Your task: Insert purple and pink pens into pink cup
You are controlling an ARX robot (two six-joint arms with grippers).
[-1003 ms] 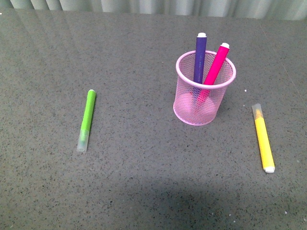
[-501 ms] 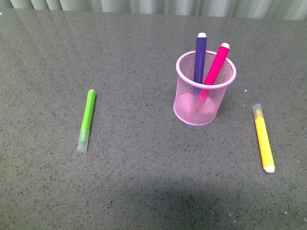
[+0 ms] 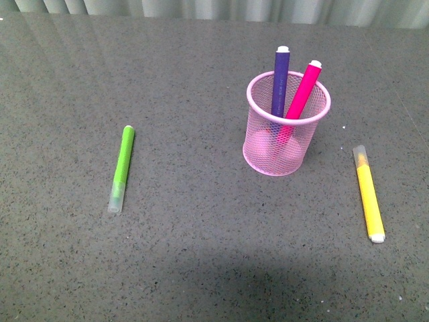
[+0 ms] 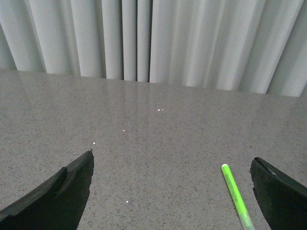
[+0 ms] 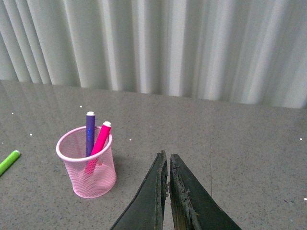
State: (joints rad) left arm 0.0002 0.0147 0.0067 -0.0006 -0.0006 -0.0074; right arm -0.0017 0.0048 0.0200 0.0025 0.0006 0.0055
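Observation:
The pink cup [image 3: 287, 127] stands upright on the grey table, right of centre in the front view. The purple pen [image 3: 280, 77] and the pink pen [image 3: 303, 89] stand inside it, white ends up, leaning on the rim. The cup [image 5: 88, 165] with the purple pen [image 5: 90, 132] and the pink pen [image 5: 100, 139] also shows in the right wrist view. My right gripper [image 5: 167, 155] is shut and empty, away from the cup. My left gripper [image 4: 171, 160] is open and empty over bare table. Neither arm shows in the front view.
A lime-green marker [image 3: 121, 168] lies on the table at the left; it also shows in the left wrist view [image 4: 236, 194] by one fingertip. A yellow marker [image 3: 368, 194] lies at the right. A pale curtain [image 5: 158, 43] hangs behind the table's far edge.

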